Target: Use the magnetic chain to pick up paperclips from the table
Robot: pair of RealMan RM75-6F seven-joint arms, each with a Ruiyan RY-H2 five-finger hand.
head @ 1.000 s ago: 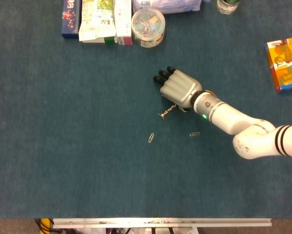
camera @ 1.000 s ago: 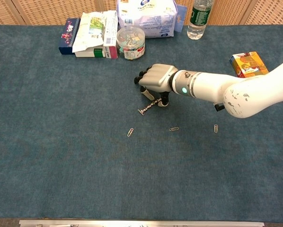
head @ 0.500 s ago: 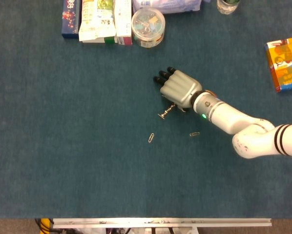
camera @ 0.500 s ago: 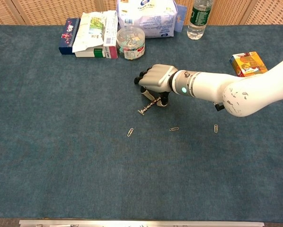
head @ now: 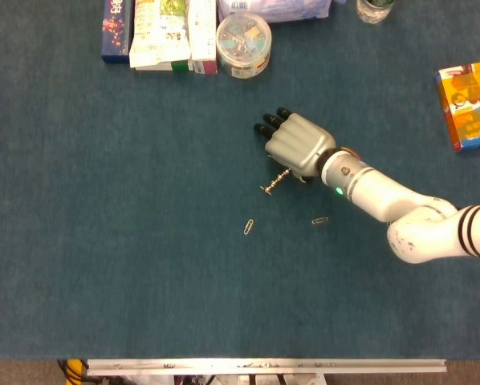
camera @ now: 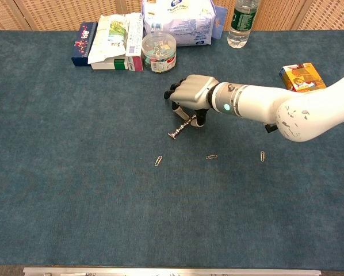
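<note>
The right hand (camera: pixel 192 95) grips the upper end of the magnetic chain (camera: pixel 180 127), fingers curled around it. Compared with a second ago, hand and chain sit almost where they were; the chain's lower end is still at the table (camera: pixel 74 190). Three paperclips remain uncollected: nearest paperclip (camera: pixel 159 161), middle paperclip (camera: pixel 211 156), far paperclip (camera: pixel 262 156). The left hand is out of view.
</note>
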